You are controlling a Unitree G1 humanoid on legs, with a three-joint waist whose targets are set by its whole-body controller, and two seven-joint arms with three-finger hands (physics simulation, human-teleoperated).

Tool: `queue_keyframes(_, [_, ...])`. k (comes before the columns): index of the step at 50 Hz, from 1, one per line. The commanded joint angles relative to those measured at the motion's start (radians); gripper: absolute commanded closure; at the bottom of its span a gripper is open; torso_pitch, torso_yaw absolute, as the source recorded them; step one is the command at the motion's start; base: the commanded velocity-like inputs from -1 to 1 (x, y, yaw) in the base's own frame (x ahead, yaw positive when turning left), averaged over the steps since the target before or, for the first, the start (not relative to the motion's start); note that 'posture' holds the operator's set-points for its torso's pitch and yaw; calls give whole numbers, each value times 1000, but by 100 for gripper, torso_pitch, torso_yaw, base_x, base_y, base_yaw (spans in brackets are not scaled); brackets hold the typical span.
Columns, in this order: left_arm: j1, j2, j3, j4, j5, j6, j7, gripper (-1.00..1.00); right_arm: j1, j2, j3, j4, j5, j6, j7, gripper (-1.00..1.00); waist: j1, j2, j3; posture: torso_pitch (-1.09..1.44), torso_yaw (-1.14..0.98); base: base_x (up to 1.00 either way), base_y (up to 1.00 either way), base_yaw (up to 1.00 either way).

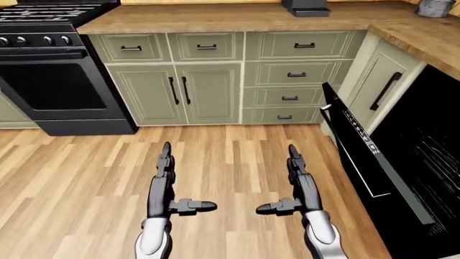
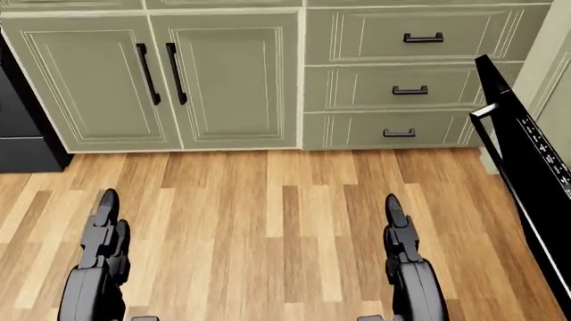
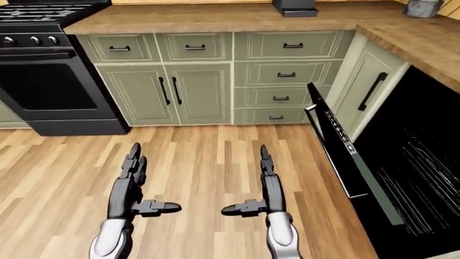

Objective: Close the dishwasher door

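Observation:
The black dishwasher door (image 1: 366, 156) hangs open at the right of the left-eye view, tilted out over the wooden floor, with the dark dishwasher interior (image 1: 431, 145) behind it. It also shows in the head view (image 2: 531, 167) at the right edge. My left hand (image 1: 166, 178) and right hand (image 1: 293, 181) are both held out flat over the floor, fingers straight and thumbs pointing inward, empty. The right hand is left of the door's edge and apart from it.
Green cabinets (image 1: 179, 91) and drawers (image 1: 295, 75) under a wooden counter (image 1: 237, 19) run along the top. A black oven range (image 1: 50, 81) stands at the left. A dark appliance (image 1: 306, 6) and a grey pot (image 1: 435, 7) sit on the counter.

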Motion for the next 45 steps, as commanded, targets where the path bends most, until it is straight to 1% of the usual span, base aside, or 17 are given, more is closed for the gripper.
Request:
queue_keyframes(1, [-23, -3, -11, -54, -2, -39, -3, -100, -20, -6, -11, -63, -2, -33, -8, -100, -5, 1, -16, 0, 0, 0, -37, 0])
queue_keyframes(5, [-22, -4, -10, -57, -3, -37, -3, -100, -19, -6, -9, -67, -2, -33, -8, -100, -3, -61, -2, 0, 0, 0, -38, 0])
queue_keyframes(6, [-23, -4, -10, -56, -3, -38, -2, -100, -18, -6, -9, -67, -2, -32, -8, -100, -5, -95, -12, 0, 0, 0, -38, 0])
queue_keyframes(7, [-22, -4, -11, -58, -3, -37, -3, -100, -18, -6, -8, -70, -3, -30, -8, -100, -15, -151, -26, 0, 0, 0, -38, 0])
queue_keyframes(8, [-23, -4, -10, -56, -3, -38, -2, -100, -17, -6, -8, -73, -4, -28, -8, -100, -20, -104, -16, 0, 0, 0, -38, 0])
queue_keyframes(10, [-23, -5, -11, -56, -5, -36, -3, -100, -19, -6, -9, -68, -2, -31, -7, -100, -26, -100, -10, 0, 0, 0, -37, 0])
queue_keyframes(17, [-21, -5, -14, -59, -3, -34, -3, -100, -17, -5, -8, -76, -1, -26, -6, -100, -13, -21, 13, 0, 0, 0, -38, 0])
queue_keyframes(20, [-19, -6, -15, -63, -4, -32, -3, -100, -20, -5, -7, -71, -2, -27, -6, -100, -8, 46, -2, 0, 0, 0, -38, 0])
queue_keyframes(21, [-19, -6, -15, -62, -3, -33, -3, -100, -21, -5, -7, -71, -1, -26, -6, -100, 3, 3, 6, 0, 0, 0, -38, 0])
queue_keyframes(22, [-18, -6, -16, -63, -3, -33, -3, -100, -22, -5, -7, -69, -1, -28, -6, -100, -2, 15, 3, 0, 0, 0, -38, 0])
queue_keyframes(25, [-20, -5, -14, -62, -4, -32, -3, -100, -21, -6, -9, -72, -1, -26, -5, -100, -1, 13, -12, 0, 0, 0, -38, 0])
queue_keyframes(29, [-22, -4, -12, -57, -5, -35, -3, -100, -19, -6, -8, -73, -2, -27, -6, -100, 1, -32, -2, 0, 0, 0, -38, 0])
queue_keyframes(31, [-21, -4, -12, -60, -5, -34, -3, -100, -19, -6, -8, -74, -3, -26, -7, -100, 0, -72, -4, 0, 0, 0, -38, 0])
queue_keyframes(33, [-21, -4, -11, -63, -6, -32, -4, -100, -18, -6, -7, -75, -3, -25, -7, -100, -12, -161, -28, 0, 0, 0, -38, 0])
queue_keyframes(34, [-21, -4, -10, -62, -6, -32, -4, -100, -18, -6, -7, -75, -4, -25, -7, -100, -17, -103, -11, 0, 0, 0, -38, 0])
queue_keyframes(36, [-21, -4, -10, -62, -6, -33, -3, -100, -17, -5, -6, -76, -4, -25, -6, -100, -21, -103, -8, 0, 0, 0, -38, 0])
queue_keyframes(45, [-27, 0, 4, -70, -15, -22, -7, -100, -12, -5, -3, -83, -5, -26, -6, -100, -9, -30, 9, 0, 0, 0, -37, 0])
